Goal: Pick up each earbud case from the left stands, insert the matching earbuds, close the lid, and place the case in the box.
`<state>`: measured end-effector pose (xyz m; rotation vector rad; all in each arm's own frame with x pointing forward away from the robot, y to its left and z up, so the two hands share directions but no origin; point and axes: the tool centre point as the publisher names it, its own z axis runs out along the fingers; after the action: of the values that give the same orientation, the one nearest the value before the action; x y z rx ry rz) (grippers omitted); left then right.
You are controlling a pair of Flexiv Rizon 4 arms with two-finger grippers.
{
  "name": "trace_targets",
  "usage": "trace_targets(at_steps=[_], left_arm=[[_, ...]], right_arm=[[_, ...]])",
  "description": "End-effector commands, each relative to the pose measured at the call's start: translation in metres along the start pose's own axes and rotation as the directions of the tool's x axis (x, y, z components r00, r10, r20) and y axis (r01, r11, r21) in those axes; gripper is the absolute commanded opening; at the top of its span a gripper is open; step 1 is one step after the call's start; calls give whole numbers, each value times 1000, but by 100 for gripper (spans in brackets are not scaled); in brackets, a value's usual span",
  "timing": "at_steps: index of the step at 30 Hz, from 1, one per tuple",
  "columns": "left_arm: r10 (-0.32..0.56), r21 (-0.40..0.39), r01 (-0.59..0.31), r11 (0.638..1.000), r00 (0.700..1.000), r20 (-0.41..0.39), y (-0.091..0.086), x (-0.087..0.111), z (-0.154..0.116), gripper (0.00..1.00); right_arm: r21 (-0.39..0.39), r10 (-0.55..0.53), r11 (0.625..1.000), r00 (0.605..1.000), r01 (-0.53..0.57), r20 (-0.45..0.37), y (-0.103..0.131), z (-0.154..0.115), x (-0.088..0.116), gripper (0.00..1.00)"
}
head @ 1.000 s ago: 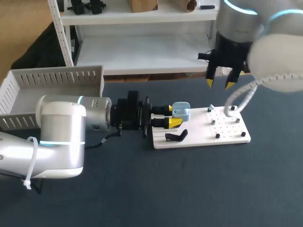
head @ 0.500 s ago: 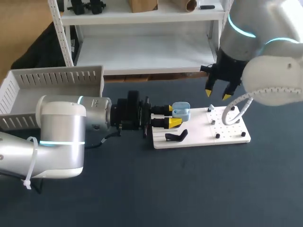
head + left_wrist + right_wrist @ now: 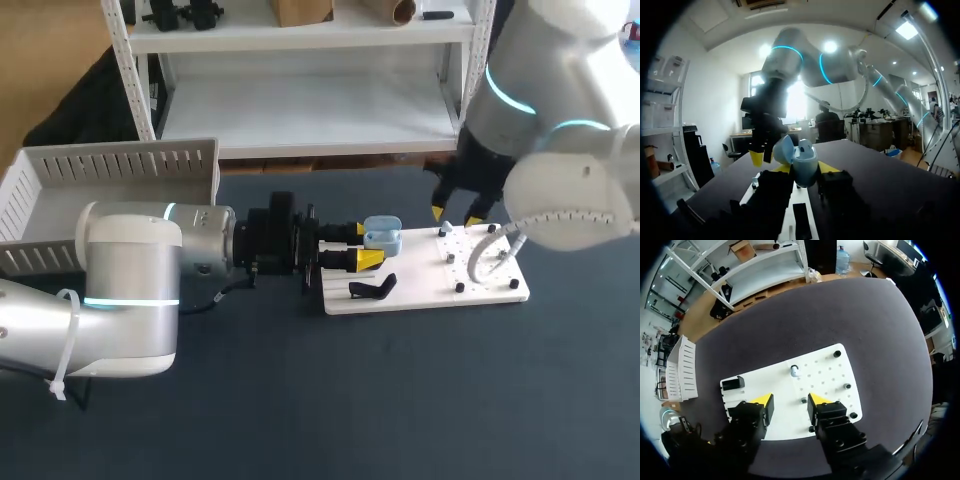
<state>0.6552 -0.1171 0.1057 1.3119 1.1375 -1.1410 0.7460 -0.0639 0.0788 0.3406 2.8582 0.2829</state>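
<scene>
In the head view you have one white board on the dark table, slightly toward three o'clock from the centre. Your left gripper comes in level from nine o'clock. It pinches the single pale blue earbud case over the board's nine o'clock end, with both yellow tips against it. One black stand lies on the board at the case's six o'clock. Your right gripper hangs over the board's twelve o'clock edge, its two tips spread with nothing between them. One small earbud stands just below them. One white slatted box sits at ten o'clock, well apart from the board.

In the left wrist view the earbud case sits between the left gripper's two fingers, touching both, with its lid hinged open. The right gripper hangs just beyond the case.

In the right wrist view the right gripper's fingers stand apart over the board. The one earbud stands at their twelve o'clock, dead ahead of the gap. You can count at least four dark pegs on the perforated half. The black stand lies at the opposite end, and the box is beyond it.
</scene>
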Motion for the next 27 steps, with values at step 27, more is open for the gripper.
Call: trace_targets(at_steps=[27], left_arm=[[2, -7, -2, 1000, 1000, 0, -2, 0, 1, 0]], right_arm=[[2, 18, 1000, 1000, -18, 14, -5, 48, -20, 38]])
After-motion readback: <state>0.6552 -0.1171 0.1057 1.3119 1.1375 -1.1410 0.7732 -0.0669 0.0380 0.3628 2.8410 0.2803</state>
